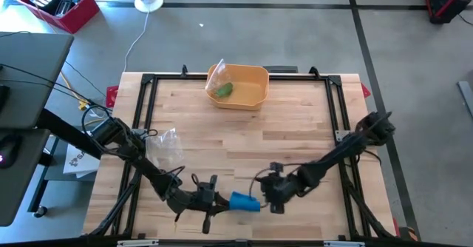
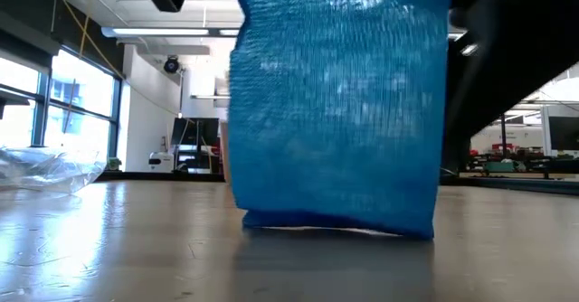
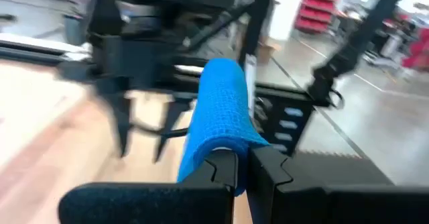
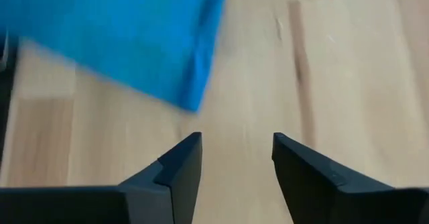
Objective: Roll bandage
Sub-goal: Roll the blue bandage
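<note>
From overhead, the blue bandage [image 1: 244,201] lies near the desk's [image 1: 295,136] front edge, between the two claws. The left claw [image 1: 219,200] is at its one end, the right claw [image 1: 264,197] just beside the other. The low view shows what the overhead cannot: the bandage's mesh weave, its lower edge resting on the wood, and a crumpled clear plastic bag [image 2: 45,171] off to one side.

The left wrist view shows the left claw pinched narrow on the end of the bandage, its fingertips [image 3: 226,165] nearly meeting around the cloth. In its own wrist view the right claw [image 4: 236,155] stands with its fingers [image 4: 182,163] well apart, nothing between them but bare wood; the bandage's corner lies just ahead, not touching.

A yellow tray [image 1: 255,99] with a green thing [image 1: 224,90] in it sits at the far edge, well away from the bandage. The wood between tray and bandage is open. The bandage lies close to the front edge, with little margin there.
</note>
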`<action>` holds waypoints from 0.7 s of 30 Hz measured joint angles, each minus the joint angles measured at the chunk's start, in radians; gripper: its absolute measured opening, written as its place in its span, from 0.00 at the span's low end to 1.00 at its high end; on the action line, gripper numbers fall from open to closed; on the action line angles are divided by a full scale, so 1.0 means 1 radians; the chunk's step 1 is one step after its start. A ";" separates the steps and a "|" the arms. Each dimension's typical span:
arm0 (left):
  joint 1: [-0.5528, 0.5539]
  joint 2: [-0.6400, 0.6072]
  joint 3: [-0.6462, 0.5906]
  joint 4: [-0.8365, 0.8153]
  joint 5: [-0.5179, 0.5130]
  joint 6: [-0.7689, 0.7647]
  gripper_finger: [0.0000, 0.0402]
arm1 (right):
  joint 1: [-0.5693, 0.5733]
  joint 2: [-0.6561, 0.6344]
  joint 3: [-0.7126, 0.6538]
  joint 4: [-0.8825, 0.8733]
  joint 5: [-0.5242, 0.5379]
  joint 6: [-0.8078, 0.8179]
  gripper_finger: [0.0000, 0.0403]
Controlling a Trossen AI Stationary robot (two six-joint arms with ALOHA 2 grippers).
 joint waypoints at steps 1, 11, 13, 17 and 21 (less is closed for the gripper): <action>0.005 0.000 0.000 0.013 -0.008 0.001 0.02 | 0.023 -0.018 0.010 -0.050 0.020 0.021 0.43; 0.139 -0.001 0.034 -0.045 0.144 -0.144 0.02 | 0.235 -0.163 0.027 -0.050 0.158 0.175 0.43; 0.195 -0.001 0.034 -0.111 0.138 -0.145 0.02 | 0.251 -0.161 0.027 -0.006 0.175 0.152 0.43; 0.313 0.009 0.033 -0.271 0.102 -0.124 0.02 | 0.253 -0.118 0.028 0.039 0.173 0.121 0.43; 0.410 0.008 0.033 -0.368 0.101 -0.077 0.02 | 0.209 -0.059 0.028 0.039 0.170 0.105 0.43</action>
